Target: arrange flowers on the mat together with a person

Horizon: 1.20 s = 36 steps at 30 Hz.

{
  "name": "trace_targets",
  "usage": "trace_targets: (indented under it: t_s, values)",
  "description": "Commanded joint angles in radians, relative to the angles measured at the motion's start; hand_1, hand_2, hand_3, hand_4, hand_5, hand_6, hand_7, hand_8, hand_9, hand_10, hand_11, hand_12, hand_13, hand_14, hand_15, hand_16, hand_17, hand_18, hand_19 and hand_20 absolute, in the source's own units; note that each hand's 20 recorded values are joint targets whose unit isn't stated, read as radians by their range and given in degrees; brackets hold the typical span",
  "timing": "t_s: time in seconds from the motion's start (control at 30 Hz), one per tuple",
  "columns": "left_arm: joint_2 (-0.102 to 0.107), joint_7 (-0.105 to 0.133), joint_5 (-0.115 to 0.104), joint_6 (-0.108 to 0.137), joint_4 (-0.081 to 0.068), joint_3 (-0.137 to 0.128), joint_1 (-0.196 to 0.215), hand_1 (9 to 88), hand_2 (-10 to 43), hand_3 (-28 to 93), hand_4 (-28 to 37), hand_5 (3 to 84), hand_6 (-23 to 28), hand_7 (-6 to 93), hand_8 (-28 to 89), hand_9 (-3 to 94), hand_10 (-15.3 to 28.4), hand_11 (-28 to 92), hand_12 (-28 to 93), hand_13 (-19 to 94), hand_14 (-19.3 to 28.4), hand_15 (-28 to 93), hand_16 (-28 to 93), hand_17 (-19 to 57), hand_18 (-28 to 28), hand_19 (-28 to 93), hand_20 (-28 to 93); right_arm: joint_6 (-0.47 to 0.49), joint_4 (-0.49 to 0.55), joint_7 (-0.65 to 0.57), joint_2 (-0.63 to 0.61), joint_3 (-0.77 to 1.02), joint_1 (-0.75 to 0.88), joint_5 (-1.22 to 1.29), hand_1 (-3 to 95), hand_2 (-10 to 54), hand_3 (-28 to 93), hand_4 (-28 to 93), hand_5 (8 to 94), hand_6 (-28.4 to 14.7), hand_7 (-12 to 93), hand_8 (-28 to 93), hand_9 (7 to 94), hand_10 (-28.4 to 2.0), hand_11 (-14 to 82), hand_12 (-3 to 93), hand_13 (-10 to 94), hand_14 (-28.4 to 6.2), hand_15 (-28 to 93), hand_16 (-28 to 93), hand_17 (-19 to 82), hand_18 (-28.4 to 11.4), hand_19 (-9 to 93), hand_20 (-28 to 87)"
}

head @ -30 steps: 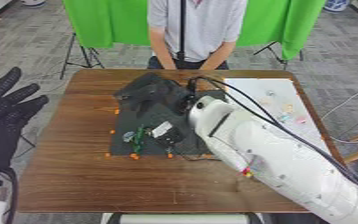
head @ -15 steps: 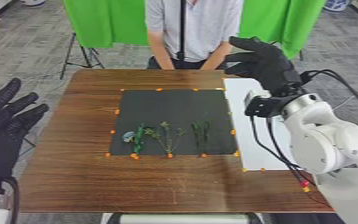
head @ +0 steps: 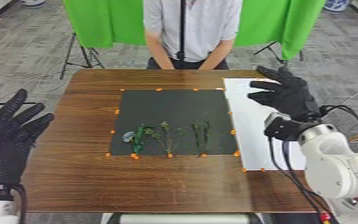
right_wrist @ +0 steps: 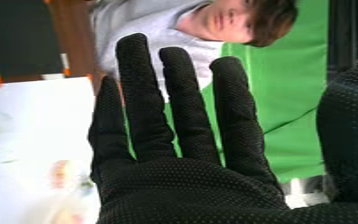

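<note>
Black fabric on the right hand (head: 289, 97), upper right of the head view, above the white sheet (head: 254, 120); fingers extended and slightly apart, thumb standing off, nothing held. Left hand (head: 5, 150) at the left edge, fingers spread, off the brown surface (head: 69, 165). Flowers lie flat on the dark mat (head: 171, 107), all in its lower half: pale blue bloom (head: 128, 136) at the left with a green sprig (head: 138, 141) close beside it, branching sprig (head: 167, 138) near the middle, two thin green stems (head: 206, 136) further right. Upper half of the mat bare. Main worry, as I judge it: the stems are slender and seem loose, so a low pass of glove or forearm could drag them askew. Bloom and green sprig sit so close that a touch on one would likely shift the other. Second worry: black cables (head: 287, 156) loop beneath the right wrist over the sheet; a low swing might sweep a small pinkish thing (right_wrist: 62, 175), blurred in the wrist view, lying there. Thick glove tips may also pinch poorly on so thin a stem, or crush a petal. Orange markers (head: 233, 132) along the mat's border could catch a trailing stalk.
</note>
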<state>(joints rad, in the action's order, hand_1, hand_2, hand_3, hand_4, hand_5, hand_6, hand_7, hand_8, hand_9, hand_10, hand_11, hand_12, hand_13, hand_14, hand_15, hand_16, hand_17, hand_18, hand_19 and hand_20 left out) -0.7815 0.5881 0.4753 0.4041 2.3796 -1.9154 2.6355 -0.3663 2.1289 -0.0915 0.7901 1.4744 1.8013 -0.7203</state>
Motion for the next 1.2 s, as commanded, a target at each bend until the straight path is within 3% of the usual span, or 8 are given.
trace_targets:
  t_s: [0.03, 0.33, 0.37, 0.53, 0.6, 0.67, 1.0, 1.2]
  values:
    - [0.010, 0.013, -0.012, 0.014, -0.009, 0.015, 0.000, 19.6, 7.3, 75, -28.3, 32.6, 3.3, 10.2, -9, 32.3, 15.1, 19, 13, 23, 21.7, 46, -3, -9.1, 20.0, 41, 20, -0.019, 0.003, 0.036, -0.004, -0.006, 0.006, -0.021, 20.0, 1.2, 71, -26, 50.2, 0.9, 12, -11, 53.7, -15.7, 13.5, 14.6, 44, -19.1, 47, 11, 4, -20.9, 53, 17]
    - [0.021, 0.025, -0.032, 0.033, -0.009, 0.020, 0.006, 19.5, 7.4, 75, -28.3, 32.5, 3.4, 10.2, -9, 32.2, 15.3, 19, 13, 22, 21.8, 46, -4, -9.2, 19.8, 41, 20, 0.000, 0.000, 0.023, 0.001, 0.001, 0.001, -0.025, 19.8, 1.3, 72, -26, 50.0, 1.0, 12, -11, 53.6, -15.8, 13.6, 14.5, 44, -19.1, 47, 11, 3, -20.8, 53, 18]
    - [0.032, 0.037, -0.040, 0.036, -0.008, 0.018, 0.014, 19.5, 7.4, 75, -28.3, 32.5, 3.4, 10.2, -9, 32.2, 15.4, 19, 13, 22, 21.7, 46, -4, -9.2, 19.8, 41, 20, -0.005, -0.001, 0.025, 0.000, -0.001, -0.002, -0.025, 19.7, 1.2, 72, -26, 49.9, 1.1, 12, -11, 53.7, -15.8, 13.6, 14.5, 44, -19.1, 47, 11, 3, -20.8, 53, 18]
    - [0.045, 0.047, -0.050, 0.040, -0.003, 0.013, 0.024, 19.7, 7.4, 75, -28.3, 32.2, 3.6, 10.3, -9, 32.0, 15.4, 19, 13, 22, 21.6, 47, -4, -9.2, 19.7, 41, 20, -0.012, -0.002, 0.026, 0.000, -0.007, -0.001, -0.029, 19.7, 1.2, 72, -27, 49.7, 1.3, 12, -11, 53.8, -15.7, 13.8, 14.5, 44, -19.1, 47, 11, 3, -20.9, 53, 18]
    - [0.038, 0.038, -0.041, 0.038, 0.003, 0.009, 0.023, 19.7, 7.4, 75, -28.3, 32.2, 3.7, 10.3, -9, 31.9, 15.4, 19, 13, 22, 21.6, 47, -4, -9.2, 19.6, 41, 20, -0.016, -0.002, 0.022, 0.002, -0.008, 0.000, -0.039, 19.8, 1.2, 72, -27, 49.7, 1.3, 12, -11, 53.9, -15.7, 13.9, 14.6, 44, -19.2, 47, 11, 3, -21.0, 53, 18]
    - [0.041, 0.045, -0.034, 0.035, 0.010, 0.004, 0.033, 19.8, 7.4, 75, -28.3, 32.2, 3.7, 10.3, -9, 31.8, 15.4, 19, 14, 22, 21.7, 47, -4, -9.2, 19.6, 41, 20, -0.009, -0.004, 0.021, 0.005, -0.006, 0.001, -0.030, 19.8, 1.1, 72, -27, 49.7, 1.3, 12, -11, 53.9, -15.7, 13.9, 14.6, 44, -19.1, 47, 11, 3, -21.0, 53, 18]
    - [0.004, -0.001, 0.016, 0.017, 0.025, -0.003, 0.016, 20.3, 7.4, 75, -27.9, 32.0, 3.8, 10.5, -9, 31.5, 15.5, 19, 13, 22, 21.7, 48, -4, -9.2, 19.5, 41, 20, -0.005, -0.001, 0.007, 0.012, -0.001, 0.006, -0.042, 19.9, 1.2, 72, -27, 49.9, 1.4, 12, -11, 54.1, -15.7, 14.0, 14.6, 44, -19.0, 47, 11, 3, -21.1, 52, 19]
    - [-0.023, -0.035, 0.035, 0.006, 0.025, -0.001, -0.001, 20.5, 7.3, 75, -27.6, 32.0, 3.9, 10.6, -9, 31.4, 15.5, 19, 13, 22, 21.6, 48, -4, -9.2, 19.5, 41, 20, -0.005, -0.001, 0.008, 0.013, 0.002, 0.006, -0.039, 19.8, 1.0, 72, -27, 49.9, 1.5, 12, -11, 54.2, -15.7, 14.0, 14.5, 44, -19.1, 47, 11, 3, -21.1, 52, 19]
